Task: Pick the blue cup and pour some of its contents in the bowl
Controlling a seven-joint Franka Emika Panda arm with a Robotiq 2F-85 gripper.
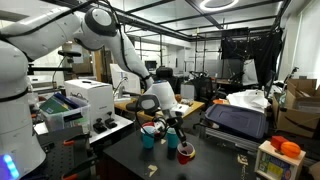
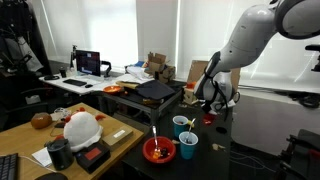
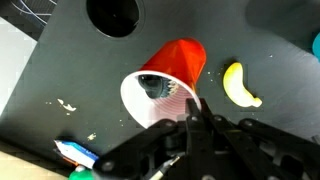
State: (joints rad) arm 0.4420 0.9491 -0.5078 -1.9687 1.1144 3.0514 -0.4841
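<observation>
My gripper is shut on the near rim of a red cup with a white inside and something dark in it; the wall is pinched between the fingers. In both exterior views the gripper hangs low over the dark table at the red cup. The blue cup stands apart from the gripper, untouched. The red bowl with yellowish contents sits beside the blue cup. A blue sliver at the wrist view's right edge may be a cup.
A pale blue cup stands behind the blue one. A yellow toy banana lies to the right of the red cup, and a black round hole in the table is beyond it. Colourful packages sit in a wooden box at the table's edge. Cluttered benches surround the table.
</observation>
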